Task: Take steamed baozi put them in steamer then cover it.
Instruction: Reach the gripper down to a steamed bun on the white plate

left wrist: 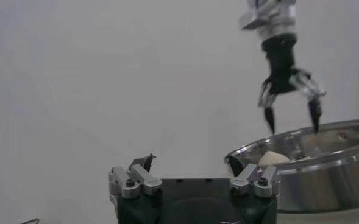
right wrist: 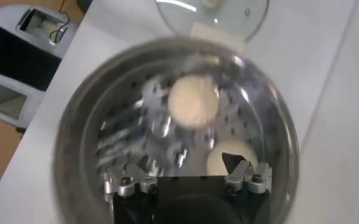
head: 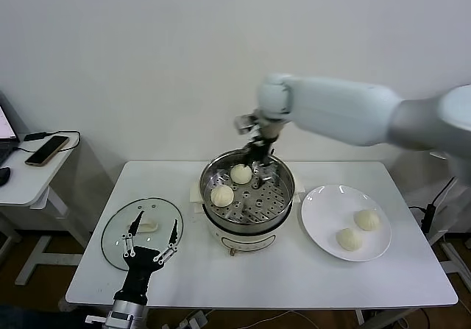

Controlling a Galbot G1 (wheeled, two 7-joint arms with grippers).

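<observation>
We are hovering our right gripper [head: 263, 161], spread wide and empty, above the steamer [head: 283, 207]; two baozi [head: 222, 195] are sitting below, two on the plate [head: 324, 230] awaiting fetching.

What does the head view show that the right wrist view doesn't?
Head only: the plate with two baozi, the left gripper open over the glass lid, and the right gripper open above the steamer's far rim.
Right wrist only: a straight-down look onto the perforated tray.
Both: steamer, two baozi inside, lid.
</observation>
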